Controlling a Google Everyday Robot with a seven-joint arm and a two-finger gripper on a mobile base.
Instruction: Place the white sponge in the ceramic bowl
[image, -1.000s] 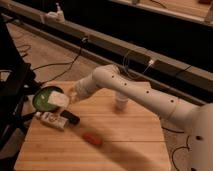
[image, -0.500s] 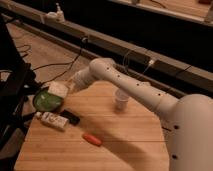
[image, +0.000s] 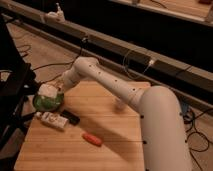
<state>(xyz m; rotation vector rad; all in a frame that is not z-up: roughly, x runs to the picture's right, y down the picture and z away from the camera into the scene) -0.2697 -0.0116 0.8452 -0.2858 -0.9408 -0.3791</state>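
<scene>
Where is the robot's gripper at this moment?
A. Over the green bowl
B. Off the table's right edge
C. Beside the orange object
A: the gripper sits above the ceramic bowl at the table's left edge, with the white sponge at it.

No legible text, labels or numbers anywhere.

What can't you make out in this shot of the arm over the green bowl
- Gripper, camera view: above the ceramic bowl; its outline merges with the white sponge, so grip unclear.
- Bowl contents: covered by the gripper.
- Small white cup: mostly behind the arm.
- White labelled container: label too small.
</scene>
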